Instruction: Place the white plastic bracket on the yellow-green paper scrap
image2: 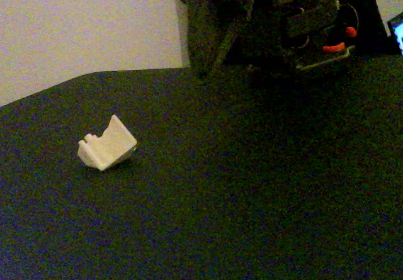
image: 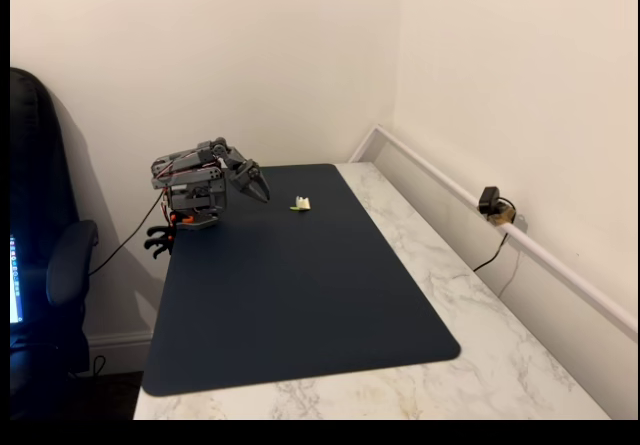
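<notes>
The white plastic bracket [image: 302,203] lies at the far middle of the dark blue mat [image: 300,295], free of the arm. A bit of the yellow-green paper scrap [image: 295,208] peeks out at its lower left edge, so the bracket rests on or against it. In another fixed view the bracket [image2: 107,146] sits tilted on the mat, and the paper cannot be made out. My gripper [image: 258,187] hangs folded back at the mat's far left corner, a short way left of the bracket. Its jaws look shut with nothing in them. The arm's dark body [image2: 302,22] fills the top.
The mat lies on a white marble table [image: 480,325] set in a room corner. A small camera [image: 492,205] with a cable sits by the right wall rail. A black chair [image: 45,255] stands left of the table.
</notes>
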